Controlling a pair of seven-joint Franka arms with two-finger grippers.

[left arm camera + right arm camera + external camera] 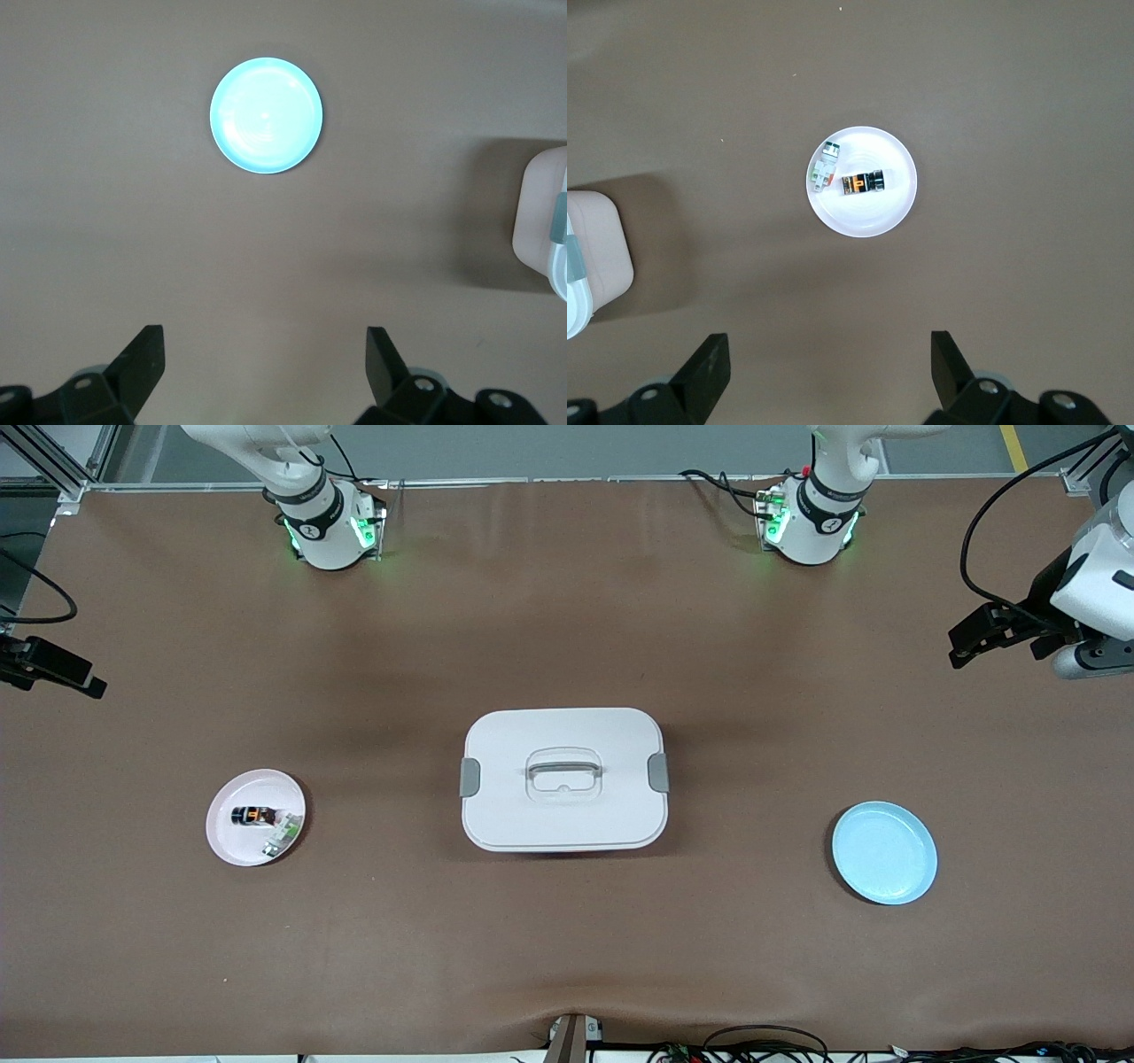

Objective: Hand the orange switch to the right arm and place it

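Note:
The orange switch (252, 815) (864, 182), a tiny black block with an orange centre, lies in a pink plate (221, 841) (864, 221) toward the right arm's end of the table. My right gripper (828, 338) hangs open and empty high over the table beside that plate, and shows at the front view's edge (89, 685). My left gripper (266, 332) is also open and empty, high over the left arm's end (970, 642). An empty blue plate (884, 853) (266, 115) lies under it.
A small white-and-green part (282, 834) (826, 166) lies beside the switch in the pink plate. A white lidded box (563, 779) (542, 221) (594, 257) with a handle and grey side clips stands mid-table between the two plates.

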